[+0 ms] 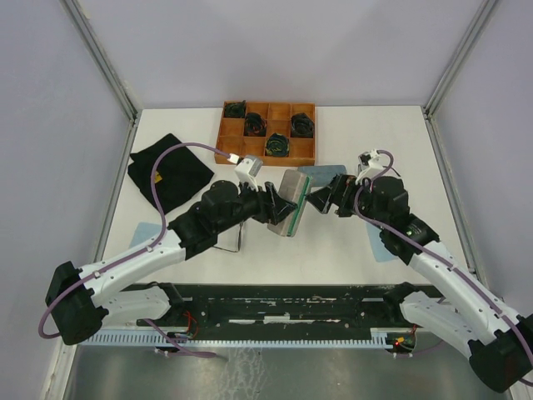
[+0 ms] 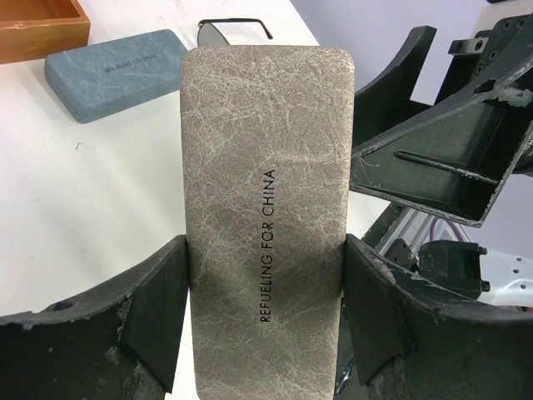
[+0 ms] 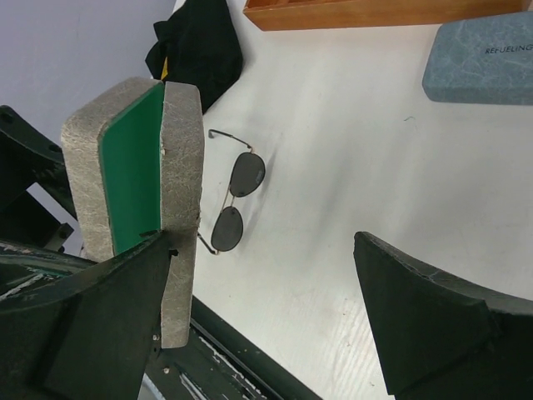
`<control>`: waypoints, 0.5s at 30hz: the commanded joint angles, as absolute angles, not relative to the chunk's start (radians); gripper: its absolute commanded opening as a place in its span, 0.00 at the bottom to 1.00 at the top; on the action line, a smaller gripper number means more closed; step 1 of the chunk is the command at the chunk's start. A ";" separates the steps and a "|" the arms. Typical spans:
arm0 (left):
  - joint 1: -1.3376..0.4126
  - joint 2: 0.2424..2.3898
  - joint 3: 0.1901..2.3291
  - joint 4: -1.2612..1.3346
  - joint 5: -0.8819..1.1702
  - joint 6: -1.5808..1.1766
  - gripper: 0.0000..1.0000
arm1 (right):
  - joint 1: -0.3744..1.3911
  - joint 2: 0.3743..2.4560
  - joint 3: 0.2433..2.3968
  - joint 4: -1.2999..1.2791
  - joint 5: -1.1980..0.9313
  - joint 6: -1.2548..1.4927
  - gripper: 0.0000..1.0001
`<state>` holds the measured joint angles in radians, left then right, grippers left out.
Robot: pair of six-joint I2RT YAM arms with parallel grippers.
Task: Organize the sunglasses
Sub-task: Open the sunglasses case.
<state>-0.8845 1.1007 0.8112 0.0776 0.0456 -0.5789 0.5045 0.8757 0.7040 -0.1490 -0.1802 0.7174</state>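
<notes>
The white worktop [image 1: 358,125] is the biggest thing. A wooden tray [image 1: 302,150] with little boxes sits at the middle of its far edge. A black cloth [image 1: 171,171] lies by the far left corner.

The left gripper [image 2: 266,267] is up over the middle of the worktop. It holds a grey case [image 2: 266,167], with one finger on each long side. The case is open a crack, and green shows inside. The right gripper [image 3: 262,250] is spread wide and holds nothing. One of its fingers is right by the grey case, but I cannot tell if it touches.

A blue case [image 2: 112,73] lies shut just in front of the tray. One pair of sunglasses [image 3: 237,196] lies flat on the worktop, left of the middle, between the cloth and the near edge. A second pair [image 2: 233,29] lies just past the blue case, toward the right edge. Small green bundles [image 1: 276,146] sit in some of the tray's boxes.
</notes>
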 commanded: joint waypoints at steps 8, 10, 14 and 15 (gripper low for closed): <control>-0.903 1.055 0.839 0.291 0.158 -0.623 0.03 | 0.504 0.983 0.720 -0.219 -0.068 0.668 0.98; -0.904 1.056 0.838 0.291 0.159 -0.624 0.03 | 0.504 0.996 0.719 -0.209 -0.068 0.670 0.98; -0.905 1.054 0.832 0.293 0.160 -0.626 0.03 | 0.505 1.020 0.723 -0.191 -0.069 0.672 0.98; -0.906 1.055 0.829 0.293 0.157 -0.625 0.03 | 0.506 1.025 0.724 -0.189 -0.069 0.672 0.98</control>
<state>-0.8997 1.0904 0.8101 0.1516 0.1097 -0.5980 0.5022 1.0180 0.7101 -0.2234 -0.0929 0.6861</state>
